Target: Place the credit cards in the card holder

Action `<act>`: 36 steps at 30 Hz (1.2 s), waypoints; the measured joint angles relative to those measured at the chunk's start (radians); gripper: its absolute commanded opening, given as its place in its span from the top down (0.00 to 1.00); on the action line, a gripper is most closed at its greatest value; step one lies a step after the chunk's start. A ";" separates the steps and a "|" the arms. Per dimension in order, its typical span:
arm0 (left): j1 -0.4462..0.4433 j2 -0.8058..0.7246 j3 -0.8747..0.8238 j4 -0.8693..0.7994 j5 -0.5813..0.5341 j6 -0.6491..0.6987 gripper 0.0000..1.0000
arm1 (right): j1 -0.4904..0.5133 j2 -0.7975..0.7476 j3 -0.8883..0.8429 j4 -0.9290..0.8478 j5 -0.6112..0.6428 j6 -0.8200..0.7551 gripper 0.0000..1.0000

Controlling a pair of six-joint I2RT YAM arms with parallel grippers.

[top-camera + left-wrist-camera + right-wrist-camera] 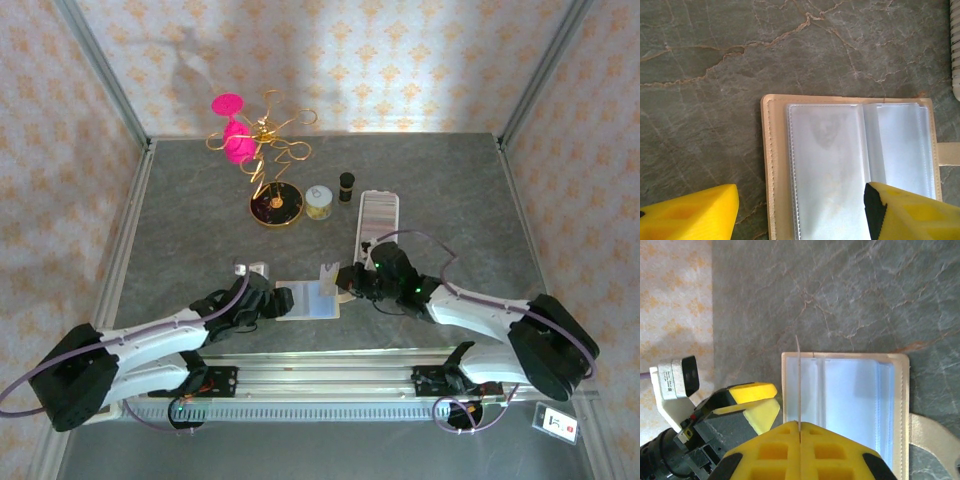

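Top view: the card holder (308, 300) lies open on the table (180, 220) between the two hands; far behind it stand a gold wire stand (272, 180), a small jar (319, 203), a dark bottle (346, 185) and a ribbed clear case (378, 215)
Right wrist view: the right hand (800, 432) is clenched on a credit card (798, 385), seen edge-on as a thin upright line over one side of the open holder
Left wrist view: the left hand (801, 204) is released, its yellow fingers (690, 215) wide apart, one over bare table, the other over the clear sleeves (830, 165)
Hard to make out: the card's face and colour, since its edge faces the wrist camera and from above it is a pale patch; fingers cut off the holder's near edge in both wrist views; the strap tab (950, 152) runs out of frame
Card and hand: pinched between the right fingers, its far part standing free beyond them
Holder and hands: left hand at one end, right hand at the other, both low and close
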 measured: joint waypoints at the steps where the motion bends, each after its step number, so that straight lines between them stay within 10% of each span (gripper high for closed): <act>1: 0.000 0.006 0.002 -0.003 0.000 0.003 0.32 | 0.007 0.011 0.000 0.007 0.001 0.006 1.00; 36: 0.000 0.177 0.125 -0.122 -0.023 0.102 0.66 | 0.119 0.247 0.060 0.105 0.057 0.046 1.00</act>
